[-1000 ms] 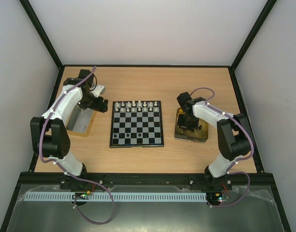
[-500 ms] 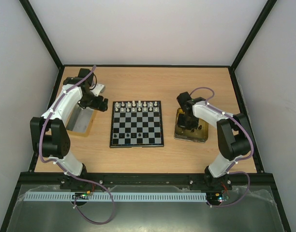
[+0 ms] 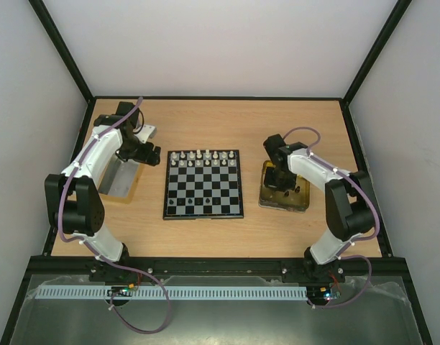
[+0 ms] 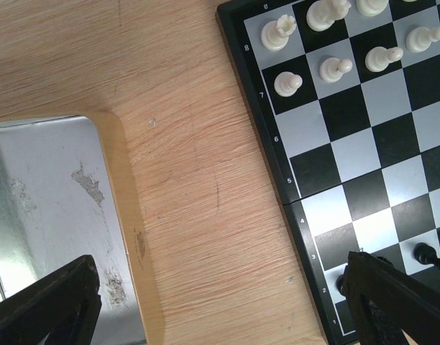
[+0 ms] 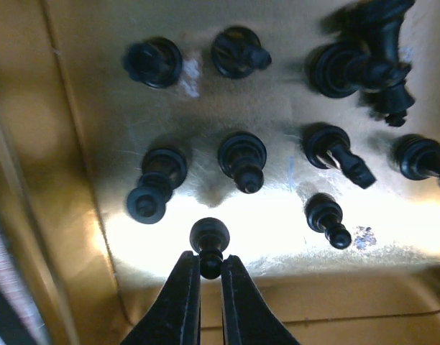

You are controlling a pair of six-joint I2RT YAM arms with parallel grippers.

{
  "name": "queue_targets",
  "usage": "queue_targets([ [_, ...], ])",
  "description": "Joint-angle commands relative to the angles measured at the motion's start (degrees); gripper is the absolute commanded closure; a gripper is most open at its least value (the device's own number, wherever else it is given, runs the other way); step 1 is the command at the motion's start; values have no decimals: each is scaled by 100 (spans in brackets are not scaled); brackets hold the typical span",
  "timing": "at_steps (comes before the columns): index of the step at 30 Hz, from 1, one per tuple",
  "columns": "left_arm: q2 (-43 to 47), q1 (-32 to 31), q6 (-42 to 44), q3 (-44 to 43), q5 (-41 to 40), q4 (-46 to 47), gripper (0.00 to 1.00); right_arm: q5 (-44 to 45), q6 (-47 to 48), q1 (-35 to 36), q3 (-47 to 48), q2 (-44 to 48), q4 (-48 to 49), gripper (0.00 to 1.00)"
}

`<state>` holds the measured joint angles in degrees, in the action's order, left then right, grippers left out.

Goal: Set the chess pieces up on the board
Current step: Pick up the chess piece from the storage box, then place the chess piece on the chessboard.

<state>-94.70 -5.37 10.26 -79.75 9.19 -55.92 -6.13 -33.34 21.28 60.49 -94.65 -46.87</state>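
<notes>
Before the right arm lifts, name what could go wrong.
1. The right pincer pinches the black pawn with just its tips, so the pawn may slip or tilt out.
2. Another black piece sits close by on the gold tray; a sideways lift might topple it.

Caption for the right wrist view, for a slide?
Right claw shut on a black pawn in the gold tray, more black pieces beyond.

You've got 2 arms: left arm point(image 3: 96, 154) & right arm point(image 3: 313, 167), white shells w/ black joints, purple cable point(image 3: 304, 130) looped along each; fingers point(image 5: 181, 302) black, tapered.
</notes>
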Motion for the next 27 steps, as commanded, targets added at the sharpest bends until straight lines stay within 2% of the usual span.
queue_targets([
  [1, 83, -26, -11, -40, 73, -92, 8, 185, 116, 4, 524, 368, -621, 95],
  [11, 115, -26, -31, -132, 168, -68, 8, 148, -201, 778, 1198, 571, -1339, 95],
  [27, 344, -15, -50, -74, 119, 12, 8, -21, -523, 2036, 1817, -399, -1172, 94],
])
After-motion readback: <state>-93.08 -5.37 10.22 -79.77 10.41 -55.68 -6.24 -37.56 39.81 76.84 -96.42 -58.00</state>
